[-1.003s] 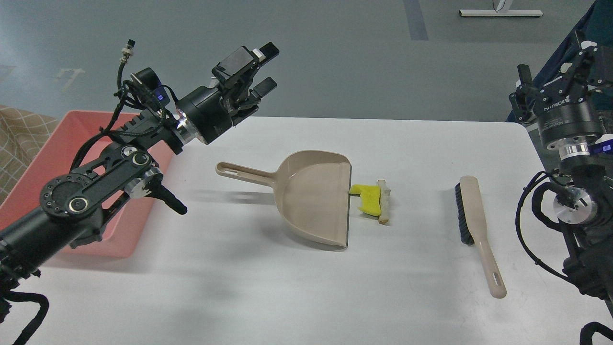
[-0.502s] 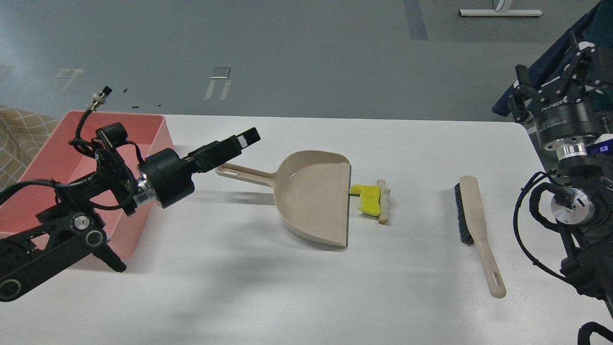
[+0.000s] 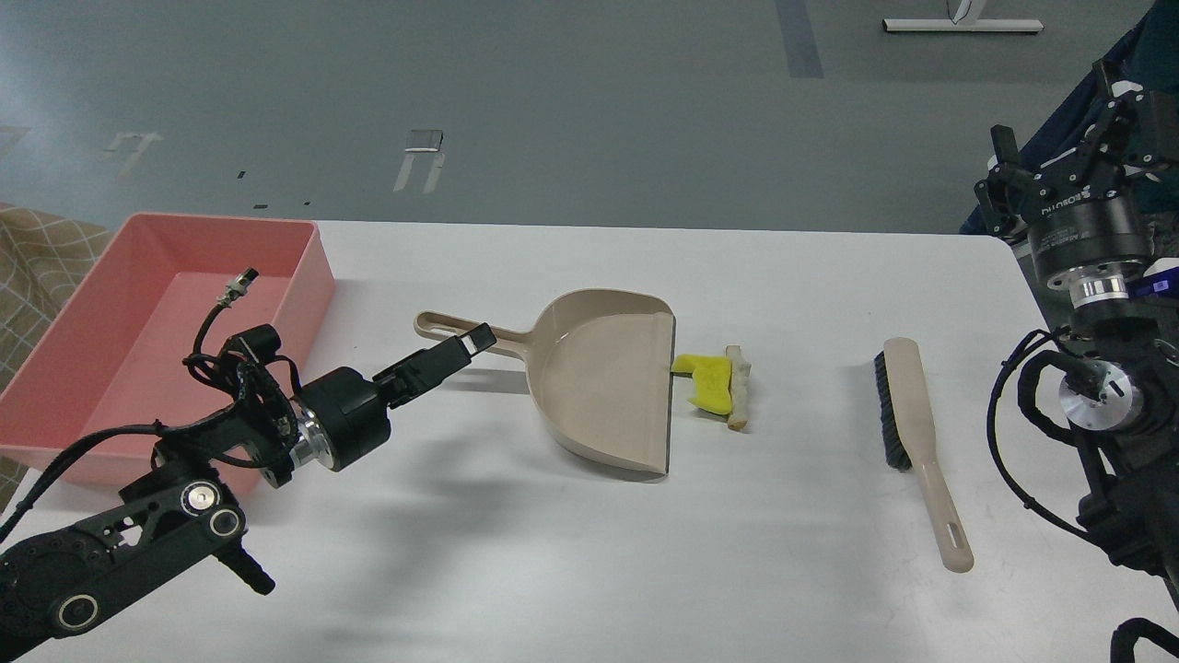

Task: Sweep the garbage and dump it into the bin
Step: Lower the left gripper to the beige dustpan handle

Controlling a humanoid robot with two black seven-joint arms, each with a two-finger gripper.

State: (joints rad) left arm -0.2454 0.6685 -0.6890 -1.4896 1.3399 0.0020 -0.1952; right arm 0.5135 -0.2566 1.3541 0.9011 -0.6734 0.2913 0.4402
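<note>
Garbage sits mid-table: yellow foam chunk (image 3: 707, 384) touching the open lip of the beige dustpan (image 3: 601, 394) on its right side, with the thin bread-like slice (image 3: 737, 388) pressed against the chunk's far side, standing on edge, brown crust showing. Dustpan lies flat on the white table (image 3: 589, 571), mouth facing right, handle (image 3: 461, 330) pointing left. Left gripper (image 3: 465, 344) is low over the table, tip right at the dustpan handle, seen edge-on as one dark bar, so cannot tell if its fingers are apart or closed, or whether it actually touches the handle. Left arm runs back to the lower left corner. Pink bin (image 3: 64, 368) is at the left table edge, behind the left arm, well apart from the garbage. Beige brush (image 3: 912, 433) with black bristles lies right of the garbage, handle toward the near edge, bristles facing left, nothing touching it. Right gripper (image 3: 1119, 101) is raised at the far right edge above the table, well clear of the brush, fingers too cluttered and dark to tell their state.
</note>
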